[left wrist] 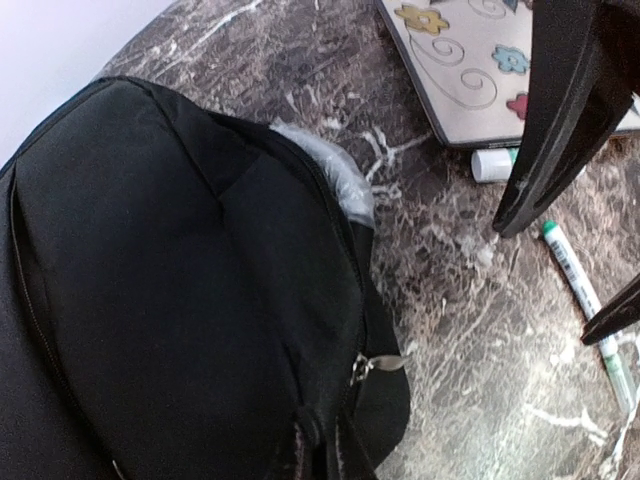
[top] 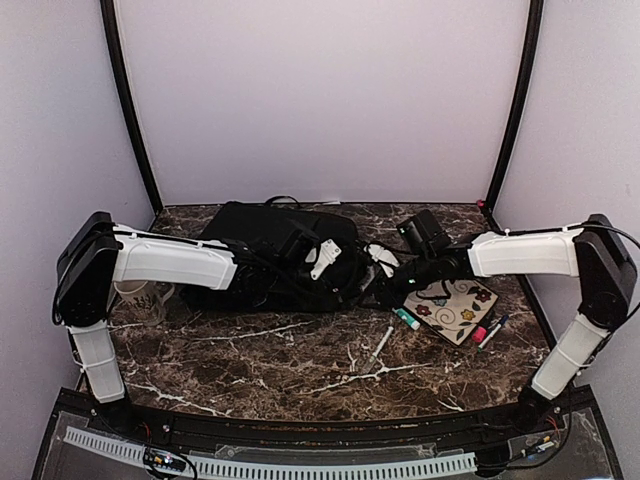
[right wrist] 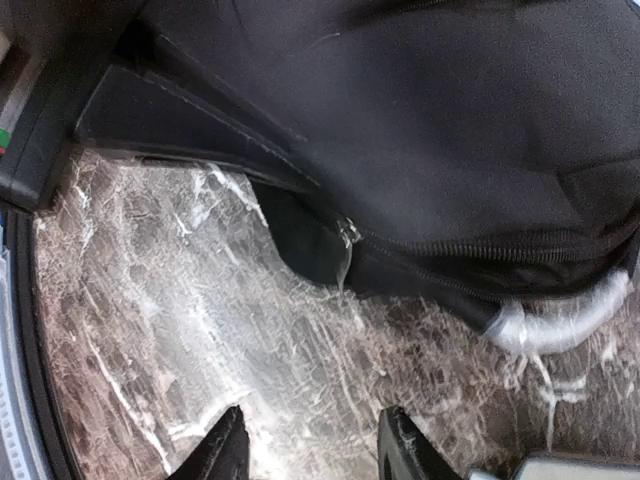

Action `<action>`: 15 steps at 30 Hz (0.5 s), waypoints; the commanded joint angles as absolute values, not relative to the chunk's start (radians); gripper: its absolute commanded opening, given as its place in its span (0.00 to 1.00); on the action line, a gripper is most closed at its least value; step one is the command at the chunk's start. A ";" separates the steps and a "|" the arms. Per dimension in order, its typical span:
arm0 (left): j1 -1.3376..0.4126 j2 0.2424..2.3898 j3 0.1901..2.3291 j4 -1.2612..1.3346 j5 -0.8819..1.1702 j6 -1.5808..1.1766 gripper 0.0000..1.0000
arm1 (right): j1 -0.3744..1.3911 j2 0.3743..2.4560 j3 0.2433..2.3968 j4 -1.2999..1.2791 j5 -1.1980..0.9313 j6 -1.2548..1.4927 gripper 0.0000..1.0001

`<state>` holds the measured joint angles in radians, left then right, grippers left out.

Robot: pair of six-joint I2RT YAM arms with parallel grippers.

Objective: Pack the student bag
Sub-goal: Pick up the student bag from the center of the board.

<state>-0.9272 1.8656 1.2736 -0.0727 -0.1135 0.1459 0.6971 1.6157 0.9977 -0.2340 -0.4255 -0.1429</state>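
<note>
Lying flat on the table (top: 300, 370) near the middle of the top view, the black student bag (top: 262, 245) has the left gripper (left wrist: 550, 285) and right gripper (right wrist: 312, 440) by its right end, the left closed on the bag's fabric, the right with fingers spread apart, holding nothing.

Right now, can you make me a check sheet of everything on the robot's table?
Surface: dark marble table with white veins.
Job's things: black backpack lying flat at the back; clear plastic pokes out at its edge.
Clutter: flowered notebook, short green-capped marker, long white marker, pink marker, mug partly under the left arm.
Grippers: left gripper closed, holding the backpack's fabric; right gripper open, empty, over bare table beside the backpack.
Cables: black cable behind the backpack; wires by the left base.
Surroundings: plain pale walls, black corner poles.
</note>
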 commanded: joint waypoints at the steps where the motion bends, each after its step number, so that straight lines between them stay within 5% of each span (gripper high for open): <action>1: -0.909 1.820 1.249 0.115 -0.034 0.000 0.00 | 0.715 1.689 1.054 -0.168 -0.434 -0.098 0.45; 15: -0.901 1.829 1.221 0.178 0.009 -0.075 0.00 | 0.741 1.789 1.074 -0.013 -0.300 -0.047 0.45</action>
